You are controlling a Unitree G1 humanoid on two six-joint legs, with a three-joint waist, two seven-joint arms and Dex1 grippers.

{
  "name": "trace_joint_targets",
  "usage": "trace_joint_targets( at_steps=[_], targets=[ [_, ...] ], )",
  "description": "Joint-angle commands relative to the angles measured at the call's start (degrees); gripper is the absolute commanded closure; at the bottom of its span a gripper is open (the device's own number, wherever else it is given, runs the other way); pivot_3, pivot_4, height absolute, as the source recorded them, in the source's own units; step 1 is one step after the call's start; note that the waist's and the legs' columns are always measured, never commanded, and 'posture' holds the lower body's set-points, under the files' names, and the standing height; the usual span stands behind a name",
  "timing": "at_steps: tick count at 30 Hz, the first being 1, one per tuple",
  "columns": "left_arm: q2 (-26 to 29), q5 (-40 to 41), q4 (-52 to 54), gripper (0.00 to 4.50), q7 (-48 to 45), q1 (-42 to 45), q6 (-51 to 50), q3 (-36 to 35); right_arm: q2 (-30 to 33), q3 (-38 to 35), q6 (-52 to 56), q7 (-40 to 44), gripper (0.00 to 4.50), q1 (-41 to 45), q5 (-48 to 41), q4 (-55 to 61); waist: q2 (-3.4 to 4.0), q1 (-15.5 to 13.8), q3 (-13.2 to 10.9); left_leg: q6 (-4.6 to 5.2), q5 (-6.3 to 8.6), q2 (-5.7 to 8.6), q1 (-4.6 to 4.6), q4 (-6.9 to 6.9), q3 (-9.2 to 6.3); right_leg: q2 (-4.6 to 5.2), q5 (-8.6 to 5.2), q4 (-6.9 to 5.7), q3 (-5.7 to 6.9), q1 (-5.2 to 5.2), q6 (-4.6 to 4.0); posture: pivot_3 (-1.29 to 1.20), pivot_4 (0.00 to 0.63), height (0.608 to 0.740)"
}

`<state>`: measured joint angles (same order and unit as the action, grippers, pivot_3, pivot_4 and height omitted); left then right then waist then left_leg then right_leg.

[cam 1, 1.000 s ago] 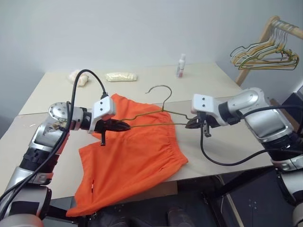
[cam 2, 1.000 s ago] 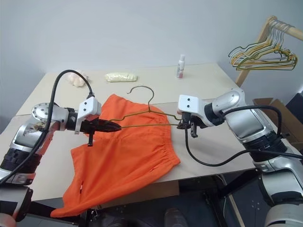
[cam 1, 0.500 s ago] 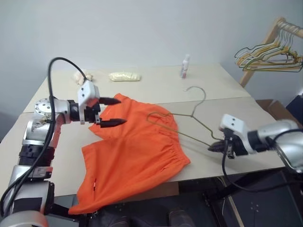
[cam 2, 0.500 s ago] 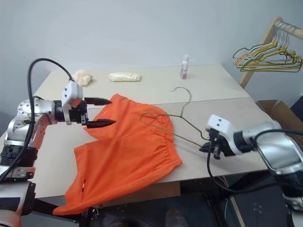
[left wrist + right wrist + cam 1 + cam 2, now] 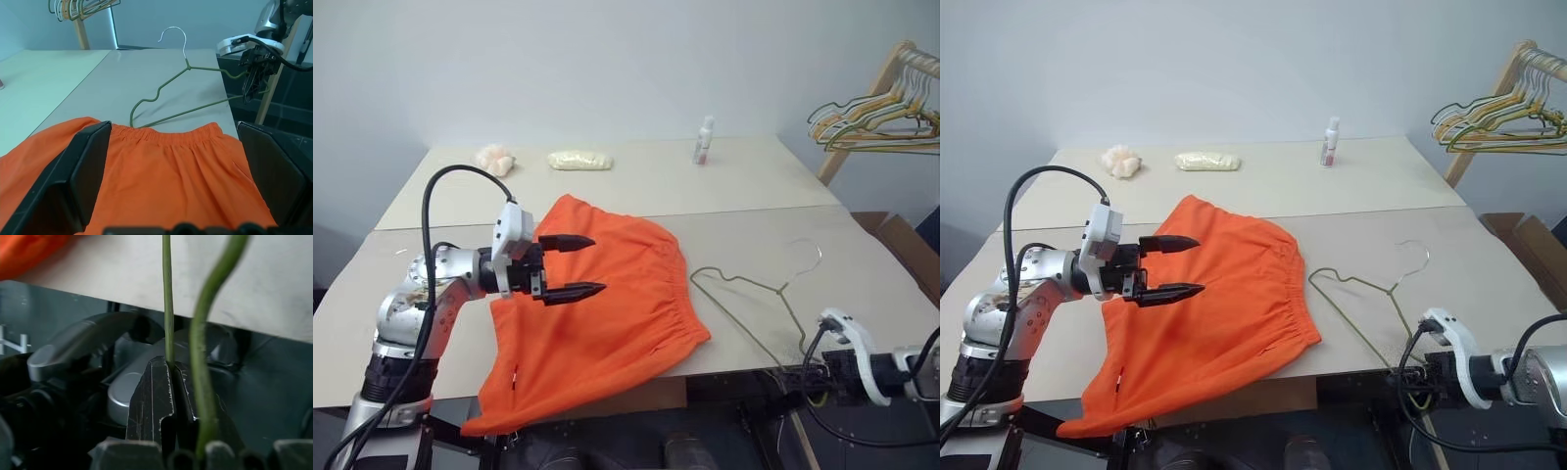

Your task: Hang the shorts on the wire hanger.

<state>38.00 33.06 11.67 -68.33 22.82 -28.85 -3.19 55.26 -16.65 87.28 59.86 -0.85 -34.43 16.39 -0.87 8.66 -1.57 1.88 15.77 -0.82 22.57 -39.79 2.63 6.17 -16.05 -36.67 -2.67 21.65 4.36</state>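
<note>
A pale beige table (image 5: 636, 186) made of two tops pushed together stands against a plain grey-white wall. On its far part sit a small white bottle (image 5: 705, 140), a yellowish pouch (image 5: 579, 160) and a crumpled pale lump (image 5: 495, 159). At the far right a wooden rack (image 5: 871, 98) carries a bunch of yellow, green and dark hangers (image 5: 881, 122), and a cardboard box (image 5: 906, 250) stands on the floor beside the table.

The shorts (image 5: 592, 313) are bright orange soft cloth with a gathered elastic waistband along their right edge. They lie flat on the near part of the table, left of centre, one leg drooping over the near edge. The wire hanger (image 5: 754, 294) is thin olive wire. It lies on the table to the right of the shorts, its left tip just beside the waistband, its hook pointing to the far right, its near corner reaching off the table edge.

The left gripper (image 5: 570, 266) hovers over the left part of the shorts, jaws spread wide, holding nothing. The right gripper (image 5: 803, 377) sits low at the table's near right edge.

The right wrist view shows what the head views cannot: the black fingers (image 5: 154, 401) pinched tight on the hanger's wire. The left wrist view looks across the waistband to the hanger and the right gripper beyond
</note>
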Motion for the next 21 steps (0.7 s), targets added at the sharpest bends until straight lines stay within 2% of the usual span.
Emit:
trace_joint_targets(
  at_steps=[1,8,14,21],
  targets=[
    [0.99,1.18,1.66,0.02,-0.1,0.42,-0.31,-0.29,1.32,-3.41,1.28,1.78,4.5,0.16,-4.87,0.26,-0.01,-0.03,-0.01,0.03,0.02,0.0,-0.03,0.0,0.0,-0.03,0.0,0.04,0.01,-0.05,0.0,-0.18,0.033,0.74],
    [2.0,1.38,2.16,0.02,0.0,-0.59,-0.24,-0.33,3.77,-3.37,1.02,3.62,4.5,0.67,-10.36,-1.67,0.0,-0.36,-0.05,0.13,0.1,-0.02,-0.38,0.02,-0.01,-0.04,-0.01,0.42,0.1,-0.58,0.01,-0.17,0.037,0.74],
    [2.54,1.18,2.34,0.02,0.16,-0.94,0.1,-0.23,7.52,1.76,-0.09,4.23,4.5,0.23,-12.45,-1.06,0.02,-1.2,-0.08,0.14,0.12,-0.02,-0.37,0.02,-0.01,-0.06,0.0,0.44,0.11,-0.57,0.01,-0.16,0.037,0.74],
    [2.89,0.75,2.61,0.02,0.33,-1.3,0.67,0.06,2.68,6.22,1.47,-1.59,4.5,10.24,-11.07,-9.91,0.02,-1.74,-0.1,0.13,0.13,-0.01,-0.38,0.03,0.01,-0.07,0.0,0.45,0.09,-0.57,0.0,-0.16,0.036,0.74]
  ],
)
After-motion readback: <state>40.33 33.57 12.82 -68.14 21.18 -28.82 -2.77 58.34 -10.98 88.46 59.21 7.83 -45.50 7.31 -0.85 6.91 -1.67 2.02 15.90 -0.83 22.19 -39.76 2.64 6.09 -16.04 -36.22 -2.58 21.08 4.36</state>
